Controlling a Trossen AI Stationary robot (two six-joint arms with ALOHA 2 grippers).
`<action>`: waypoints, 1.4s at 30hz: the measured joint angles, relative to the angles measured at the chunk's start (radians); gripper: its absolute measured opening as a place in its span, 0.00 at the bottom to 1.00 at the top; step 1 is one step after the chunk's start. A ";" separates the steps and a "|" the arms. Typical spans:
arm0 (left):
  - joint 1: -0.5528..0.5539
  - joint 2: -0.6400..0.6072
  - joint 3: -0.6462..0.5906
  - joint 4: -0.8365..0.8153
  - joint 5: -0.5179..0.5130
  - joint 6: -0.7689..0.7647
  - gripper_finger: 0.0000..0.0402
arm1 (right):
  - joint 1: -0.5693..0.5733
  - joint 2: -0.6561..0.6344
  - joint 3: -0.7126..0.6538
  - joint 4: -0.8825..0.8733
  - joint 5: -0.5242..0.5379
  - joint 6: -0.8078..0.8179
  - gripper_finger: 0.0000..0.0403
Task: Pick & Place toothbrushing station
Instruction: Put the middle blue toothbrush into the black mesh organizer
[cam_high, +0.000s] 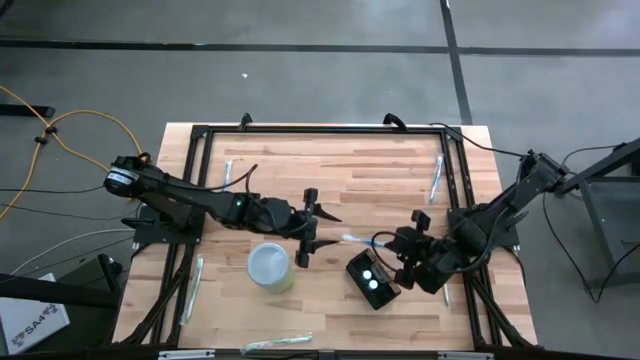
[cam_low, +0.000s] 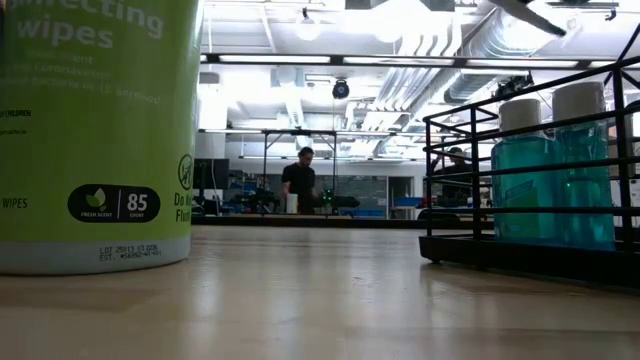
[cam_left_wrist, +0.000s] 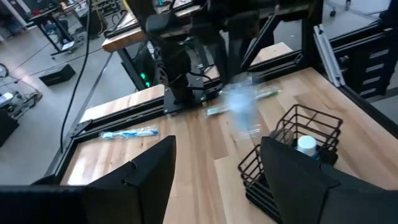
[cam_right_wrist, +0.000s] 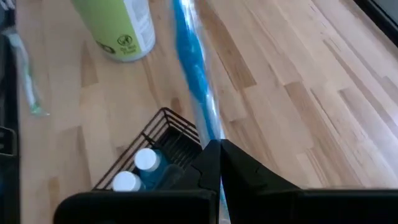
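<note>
The toothbrushing station (cam_high: 372, 281) is a black wire basket holding two blue bottles with white caps; it stands on the table right of centre, also seen in the right wrist view (cam_right_wrist: 149, 163) and the low view (cam_low: 540, 180). My right gripper (cam_high: 392, 248) hangs just above the basket's far side, shut on a blue toothbrush in a clear wrapper (cam_right_wrist: 193, 68). My left gripper (cam_high: 318, 232) is open in the air at mid table, left of the basket, with nothing between its fingers (cam_left_wrist: 149, 180). My right gripper pinches one end of the wrapped toothbrush (cam_right_wrist: 210, 134) between its two shut fingers. The fingers slant down from the table's right side. The toothbrush sticks out ahead of them, roughly in line with them, toward the table's left (cam_high: 356, 239), lifted clear of the table.
A green wipes canister with a white lid (cam_high: 270, 268) stands left of the basket, under my left gripper's near side. Wrapped toothbrushes lie along the table's edges (cam_high: 228, 175) (cam_high: 437, 178) (cam_high: 195, 285) (cam_high: 275, 343). A black frame (cam_high: 320, 129) rims the table. A person (cam_low: 300, 180) stands far behind.
</note>
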 joint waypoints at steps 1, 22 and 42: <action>-0.004 0.000 0.000 0.000 0.000 0.000 0.56 | 0.000 0.008 0.000 -0.001 -0.005 0.001 0.00; -0.019 0.000 0.000 0.005 0.000 0.000 0.56 | -0.001 0.047 0.000 0.014 -0.020 0.000 0.00; -0.019 0.000 0.000 0.005 0.000 -0.001 0.42 | -0.001 0.047 0.000 0.014 -0.010 -0.003 0.00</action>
